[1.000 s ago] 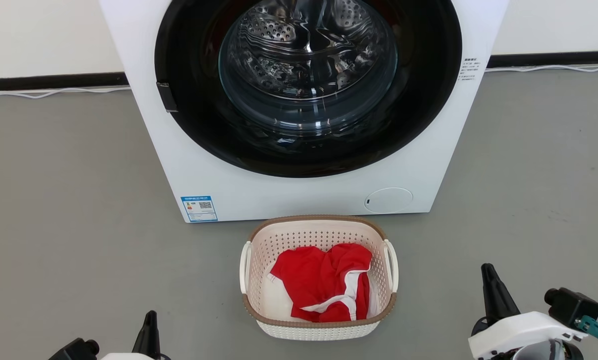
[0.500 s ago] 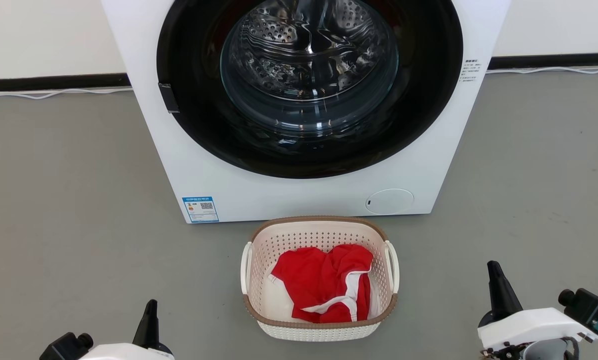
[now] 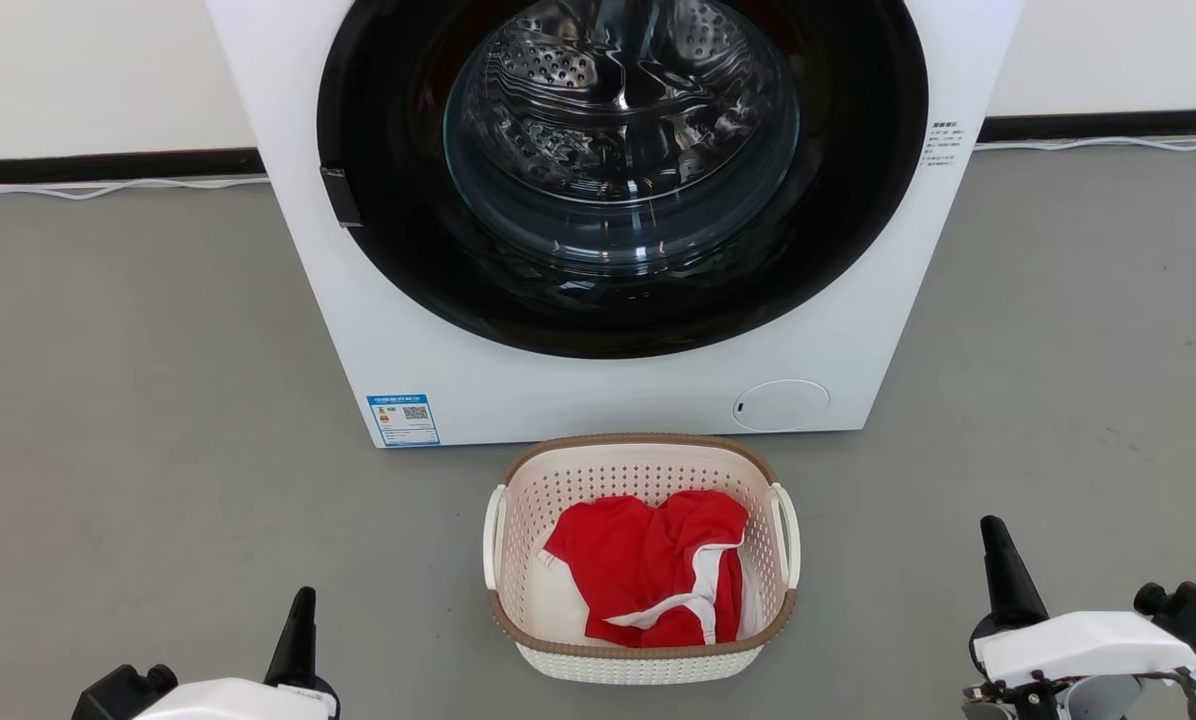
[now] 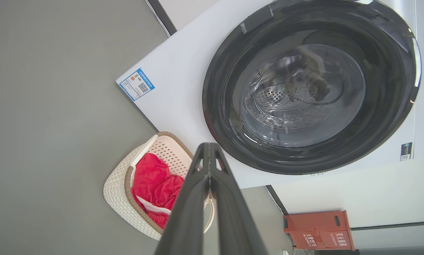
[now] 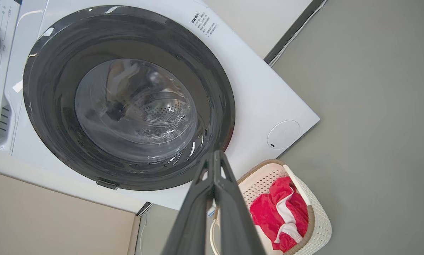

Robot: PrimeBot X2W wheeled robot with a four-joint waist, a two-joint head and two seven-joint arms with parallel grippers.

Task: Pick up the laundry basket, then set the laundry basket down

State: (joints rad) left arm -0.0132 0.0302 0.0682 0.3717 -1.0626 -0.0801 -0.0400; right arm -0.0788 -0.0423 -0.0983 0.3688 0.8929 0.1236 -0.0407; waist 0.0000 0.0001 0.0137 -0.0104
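While the laundry basket (image 3: 642, 664) sits on the grey floor (image 3: 158, 420) directly in front of the washer (image 3: 558, 390), neither arm has hold of it. Its brown rim faces up, and its far edge lies close under the machine's front panel; it seems to stand just clear of the panel, though the angle leaves that uncertain. A crumpled red garment (image 3: 648, 560) with a white band lies inside, towards the basket's right side. One white loop handle (image 3: 491, 537) stands out on the basket's left side and another on its right.

The left gripper (image 3: 304, 600) is held high over the floor, well apart from the basket's left side. Its two dark fingers are pressed together into a single point with nothing between them. The right gripper (image 3: 994, 532) is likewise closed tight and empty, well out from the basket's right side. Both point towards the washer.

The washer's round, dark-rimmed glass door is closed, with the steel drum showing behind it. A blue label (image 3: 403, 419) sits at the lower left corner of the front panel and a round white cap (image 3: 780, 405) at the lower right. A white cable (image 3: 108, 186) runs along the floor's far edge, at the foot of the wall.
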